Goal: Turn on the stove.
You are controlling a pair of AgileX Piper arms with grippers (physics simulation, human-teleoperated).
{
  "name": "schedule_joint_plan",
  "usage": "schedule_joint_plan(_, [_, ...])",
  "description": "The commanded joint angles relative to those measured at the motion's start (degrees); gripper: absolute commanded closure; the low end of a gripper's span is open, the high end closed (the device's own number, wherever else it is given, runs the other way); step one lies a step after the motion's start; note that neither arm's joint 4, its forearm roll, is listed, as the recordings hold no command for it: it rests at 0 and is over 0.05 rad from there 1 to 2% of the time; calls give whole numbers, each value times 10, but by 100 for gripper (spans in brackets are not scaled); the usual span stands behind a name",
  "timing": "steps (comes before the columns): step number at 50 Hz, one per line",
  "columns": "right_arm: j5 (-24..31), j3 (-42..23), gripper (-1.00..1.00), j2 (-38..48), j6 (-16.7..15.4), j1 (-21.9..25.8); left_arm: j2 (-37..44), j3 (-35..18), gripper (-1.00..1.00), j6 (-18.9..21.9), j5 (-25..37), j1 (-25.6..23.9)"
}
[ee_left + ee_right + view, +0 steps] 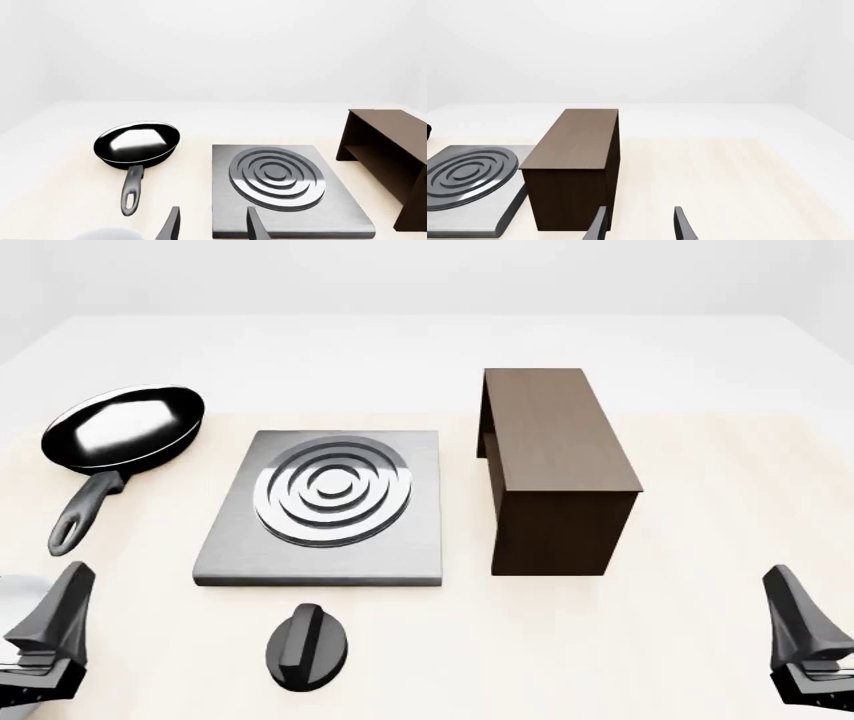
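Near the surface's [721,380] middle: stove [400,550], with cabinet [554,440] just beside and pan [123,425] toward the left edge. Close to the near edge: knob [308,645], apart from the slab. At the near corners: left gripper [47,640] and right gripper [807,645], low, pointing forward, parted, holding nothing.

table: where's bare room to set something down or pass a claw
Widest bare patch: right of the cabinet toward the table edge. Also free: the near strip right of the knob. Tighter: between the frying pan and the stove.

No readable text, label, brand, number or sign on anything here.
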Motion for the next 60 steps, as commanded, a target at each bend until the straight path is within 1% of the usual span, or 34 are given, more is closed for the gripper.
schedule_joint_plan(1, [-1, -2, -100, 3, 0, 1, 104, 0, -100, -22, -89, -17])
schedule_joint_plan(2, [-1, -2, -100, 3, 0, 1, 106, 0, -100, -22, -91, -17])
schedule_joint_plan(5, [-1, -2, -100, 3, 0, 1, 146, 0, -100, -21, -126, -22])
schedule_joint_plan(10, [-1, -2, -100, 3, 0, 1, 163, 0, -100, -16, -143, -16])
schedule_joint_plan(11, [-1, -2, -100, 3, 0, 1, 172, -1, -100, -11, -147, -16])
schedule_joint_plan(12, [-1, -2, -100, 3, 0, 1, 181, -3, -100, 11, -149, -26])
schedule_joint_plan(13, [-1, -2, -100, 3, 0, 1, 177, -7, -100, 14, -142, -16])
schedule_joint_plan(14, [-1, -2, -100, 3, 0, 1, 182, -16, -100, 4, -133, -17])
schedule_joint_plan(15, [-1, -2, -100, 3, 0, 1, 236, 0, -100, -10, -189, 42])
schedule_joint_plan(16, [0, 1, -100, -1, 0, 0, -23, 0, -100, 7, 19, 4])
schedule_joint_plan(21, [-1, -2, -100, 3, 0, 0, -12, -1, -100, -1, 14, 4])
schedule_joint_plan(35, [-1, -2, -100, 3, 0, 0, -9, -8, -100, 5, 20, 2])
schedule_joint_plan(36, [-1, -2, -100, 3, 0, 0, 11, -11, -100, 10, 12, -1])
schedule_joint_plan(37, [-1, -2, -100, 3, 0, 0, 31, -21, -100, 33, 6, 11])
schedule_joint_plan(38, [-1, -2, -100, 3, 0, 0, 32, -21, -100, 33, 5, 11])
schedule_joint_plan(39, [-1, -2, -100, 3, 0, 0, 56, -38, -100, 11, 8, 3])
schedule_joint_plan(41, [-1, -2, -100, 3, 0, 0, 39, -63, -100, 22, 45, 0])
schedule_joint_plan(42, [-1, -2, -100, 3, 0, 0, 38, -64, -100, 22, 46, 0])
schedule_joint_plan(43, [-1, -2, -100, 3, 0, -1, 36, -90, -100, 27, 75, -4])
schedule_joint_plan(45, [-1, -2, -100, 3, 0, 0, 30, -117, -100, 24, 106, -3])
schedule_joint_plan(50, [-1, -2, -100, 3, 0, 0, 42, -159, -100, 22, 146, -11])
schedule_joint_plan(52, [-1, -2, -100, 3, 0, 0, 49, -179, -100, 8, 163, -15])
schedule_joint_plan(53, [-1, -2, -100, 3, 0, 0, 61, -200, -100, 1, 177, -20])
schedule_joint_plan(54, [-1, -2, -100, 3, 0, 0, 62, -210, -100, -1, 186, -20])
schedule_joint_plan(60, [-1, -2, -100, 3, 0, 0, 64, -258, -100, 10, 229, -24])
